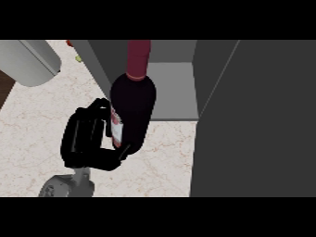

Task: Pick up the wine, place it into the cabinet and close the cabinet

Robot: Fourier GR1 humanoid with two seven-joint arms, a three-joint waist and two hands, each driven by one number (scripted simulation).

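One dark wine bottle [134, 106], maroon-capped, white-labelled, held by left robot hand [85, 139].

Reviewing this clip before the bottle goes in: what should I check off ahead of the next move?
1. Left hand curled round the wine bottle: ok.
2. Bottle off the counter: cannot tell.
3. Cabinet interior open to the bottle: ok.
4. Cabinet door swung aside, out of the path: ok.
5. Right hand available for the door: cannot tell, not in view.
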